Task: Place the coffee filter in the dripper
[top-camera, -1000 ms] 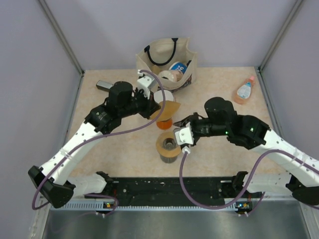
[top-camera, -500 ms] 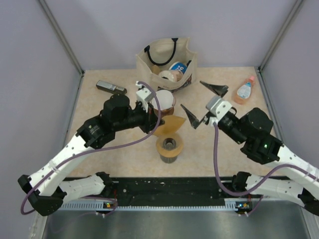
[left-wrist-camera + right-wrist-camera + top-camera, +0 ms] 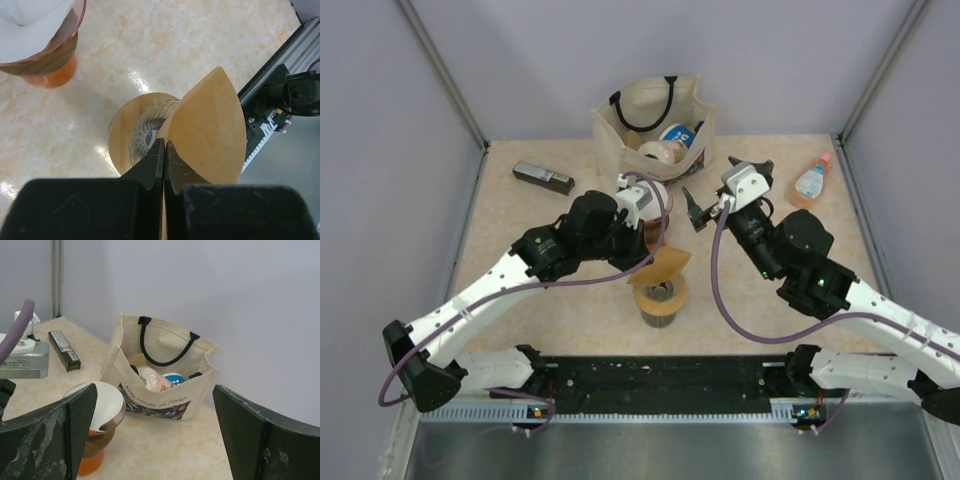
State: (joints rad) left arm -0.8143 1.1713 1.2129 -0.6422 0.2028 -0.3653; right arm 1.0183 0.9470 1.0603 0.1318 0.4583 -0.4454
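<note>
Reaching from lower left to table centre, left arm angles down. Left gripper [image 3: 164, 146] fingers pressed together, pinching tan fan-shaped paper [image 3: 210, 130] over wooden-collared glass [image 3: 122, 135]; contact unclear. Right arm raised, wrist level, facing tote bag [image 3: 160, 385]. Right gripper [image 3: 154, 405] fingers spread wide, holding nothing. White object sits inside brown bowl, just beyond glass.

Two white arms [image 3: 470, 308] with black joints [image 3: 802, 240] and looping purple cables [image 3: 713, 272].
</note>
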